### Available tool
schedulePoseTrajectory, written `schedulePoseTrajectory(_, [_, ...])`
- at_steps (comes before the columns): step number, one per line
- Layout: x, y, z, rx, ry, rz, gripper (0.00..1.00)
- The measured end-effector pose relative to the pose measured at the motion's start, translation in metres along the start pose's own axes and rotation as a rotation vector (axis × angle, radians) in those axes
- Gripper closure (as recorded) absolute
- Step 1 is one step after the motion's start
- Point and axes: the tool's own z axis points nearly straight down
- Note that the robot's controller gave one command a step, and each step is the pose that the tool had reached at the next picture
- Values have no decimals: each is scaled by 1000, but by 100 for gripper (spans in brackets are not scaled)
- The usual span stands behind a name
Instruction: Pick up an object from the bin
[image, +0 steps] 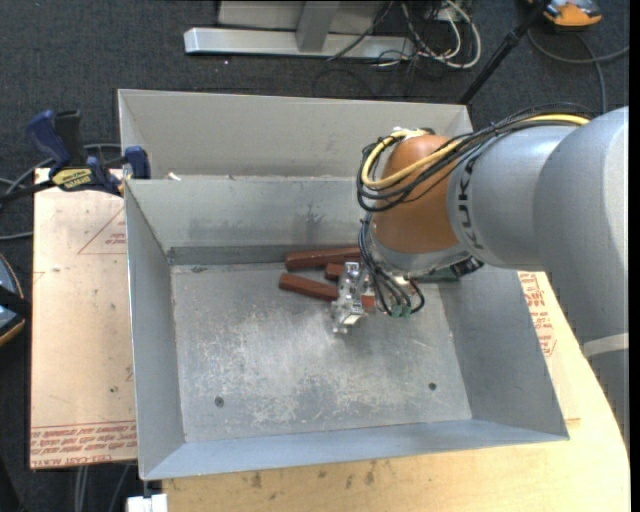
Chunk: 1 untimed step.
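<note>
1. On the grey arm (530, 190), at the edge of its shell just beside the orange wrist cover (415, 200), I read dark capital letters running up the side: "KU", the start of the maker's name KUKA. The remaining letters curve away from my camera.
2. Beyond that brand mark, I find no other text, number or sign I can read from here.

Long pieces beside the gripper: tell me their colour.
Reddish brown. The long pieces show best in the camera view, beside the gripper.
</note>
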Motion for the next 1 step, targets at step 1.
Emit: schedulePoseTrajectory(1, [5,2,3,-3,17,-1,0])
